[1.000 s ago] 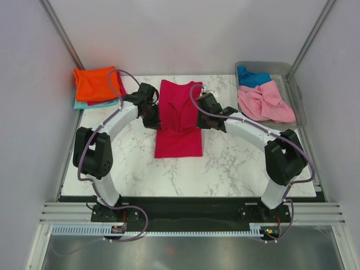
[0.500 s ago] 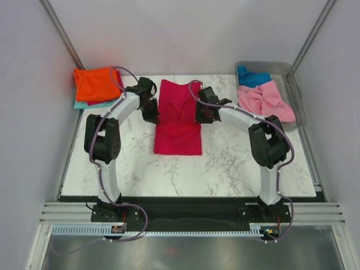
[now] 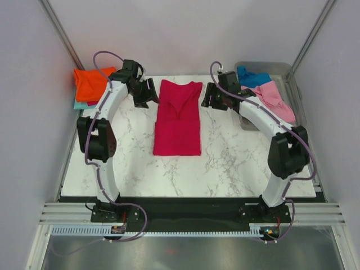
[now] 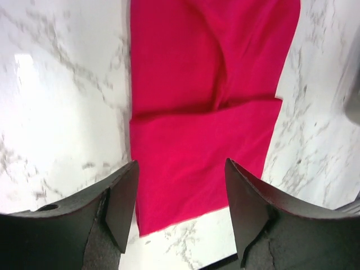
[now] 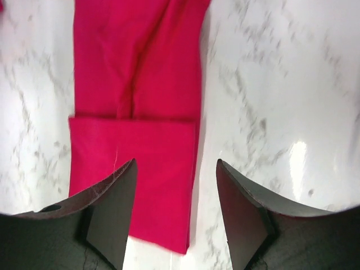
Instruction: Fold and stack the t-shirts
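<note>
**Crimson shirt lies half-folded, both pincers empty**

The crimson-pink t-shirt [image 3: 178, 121] lies in the middle of the marble table [image 3: 242, 163] as a long narrow strip, its sides turned in. It runs from the far edge toward the arms. The left gripper [image 3: 149, 94] hangs just beside its far left corner and the right gripper [image 3: 210, 97] just beside its far right corner. Neither touches the cloth.

Both pincers stand with their jaws apart and nothing between them. Each wrist camera shows the shirt plainly through the gap between its own fingers [image 4: 125, 194].

I judge that the folding of this shirt is under way but not finished. The wrist views show a straight cross edge where a squarish panel lies doubled over the strip. The cloth is smooth, with one soft crease running down from the far end.

The next move seems to call for both pincers to take matching corners at one end. They would carry it over evenly, so the edges meet and the panel does not skew. After that the bundle should go to the stack at the far left, where an orange shirt [image 3: 93, 83] lies on a teal one [image 3: 80, 105].

A light pink shirt [image 3: 270, 97] and a blue shirt [image 3: 252, 76] wait crumpled in the grey tub [image 3: 281, 66] at the far right.
</note>
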